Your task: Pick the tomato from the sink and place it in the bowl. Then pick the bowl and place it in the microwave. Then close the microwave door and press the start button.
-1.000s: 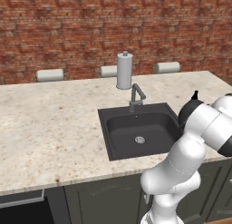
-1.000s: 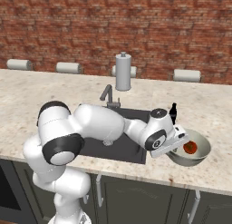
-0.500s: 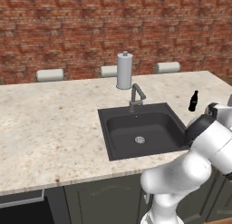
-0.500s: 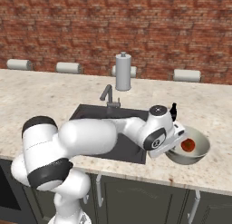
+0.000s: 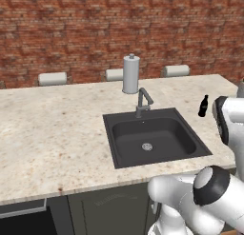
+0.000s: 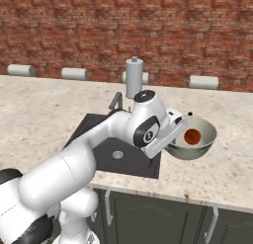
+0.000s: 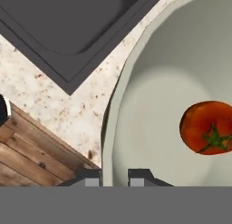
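Two-finger gripper (image 7: 115,178): pinching rim of pale greenish-grey round bowl (image 6: 203,145), red tomato (image 7: 207,127) inside; carry level.

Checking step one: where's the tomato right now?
The tomato lies inside the bowl, held above the counter right of the sink in the right base view, gripper on the bowl's rim.

The robot is a glossy white arm (image 6: 74,164) built of thick, rounded tubular links. Its joints carry dark grey to black round caps, one with a pale ring (image 6: 147,135). A flat white hand block (image 6: 170,132) ends in two small dark grey square fingertips (image 7: 89,178).
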